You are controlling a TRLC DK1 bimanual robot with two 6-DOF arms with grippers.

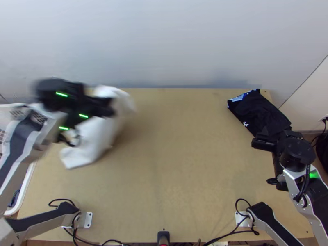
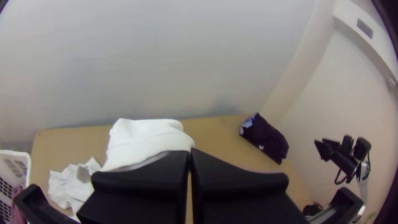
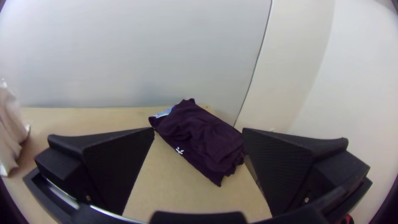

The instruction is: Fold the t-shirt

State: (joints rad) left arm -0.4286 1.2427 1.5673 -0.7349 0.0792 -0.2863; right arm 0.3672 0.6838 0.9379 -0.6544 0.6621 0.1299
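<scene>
Left gripper (image 1: 110, 107): we grip the white cloth (image 1: 96, 137), draped loosely | Right gripper (image 1: 278, 133): we keep fingers apart near the dark bundled shirt (image 1: 260, 110)

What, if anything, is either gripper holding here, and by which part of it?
The left gripper holds the bunched white cloth near an edge; which part of the garment, I cannot tell. The right gripper is open, holding nothing.
</scene>
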